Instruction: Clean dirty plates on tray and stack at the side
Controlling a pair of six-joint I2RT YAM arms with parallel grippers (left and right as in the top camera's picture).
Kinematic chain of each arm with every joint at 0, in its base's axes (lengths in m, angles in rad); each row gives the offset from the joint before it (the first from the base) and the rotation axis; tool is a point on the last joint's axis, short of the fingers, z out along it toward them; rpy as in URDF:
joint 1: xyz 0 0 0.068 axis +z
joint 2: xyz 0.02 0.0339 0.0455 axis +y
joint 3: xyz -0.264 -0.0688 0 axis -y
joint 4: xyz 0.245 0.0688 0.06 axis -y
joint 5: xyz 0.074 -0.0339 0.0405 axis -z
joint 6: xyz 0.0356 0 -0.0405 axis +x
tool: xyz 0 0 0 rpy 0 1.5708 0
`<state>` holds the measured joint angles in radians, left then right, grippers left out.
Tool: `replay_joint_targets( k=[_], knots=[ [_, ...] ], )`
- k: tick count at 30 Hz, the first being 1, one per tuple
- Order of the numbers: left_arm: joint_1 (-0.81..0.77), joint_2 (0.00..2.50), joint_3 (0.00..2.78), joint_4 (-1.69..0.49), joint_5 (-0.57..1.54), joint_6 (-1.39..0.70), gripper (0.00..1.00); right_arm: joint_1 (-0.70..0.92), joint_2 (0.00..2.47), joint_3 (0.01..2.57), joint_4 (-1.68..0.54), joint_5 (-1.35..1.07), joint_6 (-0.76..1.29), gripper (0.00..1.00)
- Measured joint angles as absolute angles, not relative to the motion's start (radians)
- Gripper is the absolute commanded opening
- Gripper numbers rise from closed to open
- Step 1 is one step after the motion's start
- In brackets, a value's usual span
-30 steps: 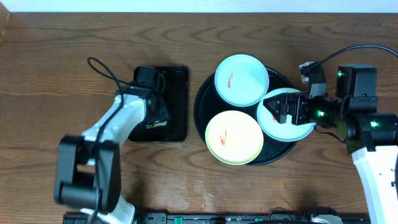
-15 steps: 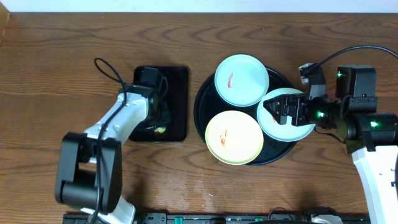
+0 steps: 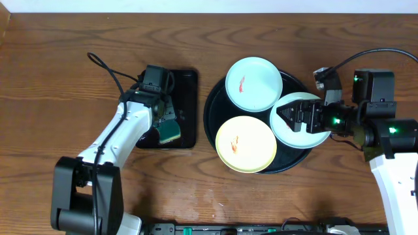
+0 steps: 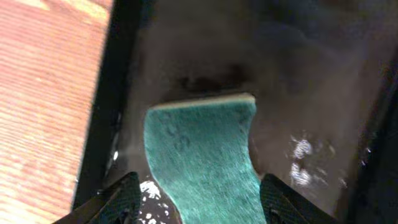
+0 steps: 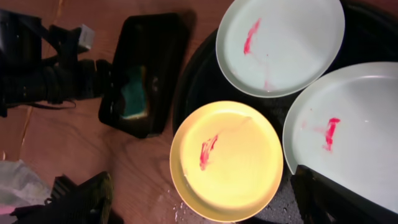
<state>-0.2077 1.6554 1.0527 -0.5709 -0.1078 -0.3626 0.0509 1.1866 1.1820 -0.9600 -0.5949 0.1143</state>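
Left wrist view alone shows the left pincer spread above a green sponge. Overhead, the right pincer gapes above the rightmost pale mint-green plate on the round glossy black tray; bare wooden bench lies below.

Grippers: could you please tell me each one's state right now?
Left gripper: open, above the green sponge, not gripping it.
Right gripper: open, over a mint-green plate, holding nothing.

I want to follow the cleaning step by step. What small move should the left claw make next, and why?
Probably lower the open left claw to the green sponge. The sponge lies in the small black tray below the open fingers, seemingly not gripped, and the yellow plate and both mint plates show red smears to wipe.
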Motion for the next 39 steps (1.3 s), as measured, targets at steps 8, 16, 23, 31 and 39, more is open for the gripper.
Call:
replay_joint_targets(
  k=[8,16,23,31,39],
  knots=[
    [-0.208,1.8,1.053,-0.495,-0.088,-0.372,0.27,0.051,1.187,1.182,-0.974,-0.595,0.114,0.9],
    [-0.198,1.816,1.054,-0.492,-0.081,-0.36,0.07,0.051,1.187,1.182,-0.985,-0.595,0.114,0.9],
    [-0.205,1.781,1.056,-0.493,0.042,-0.324,0.64,0.051,1.187,1.182,-0.994,-0.593,0.114,0.88],
    [-0.208,1.765,1.061,-0.572,0.084,-0.316,0.64,0.07,1.186,1.142,-1.054,-0.492,0.115,0.79],
    [-0.207,1.765,1.053,-0.549,0.089,-0.336,0.28,0.151,1.19,0.95,-0.992,-0.447,0.119,0.76]
  ],
)
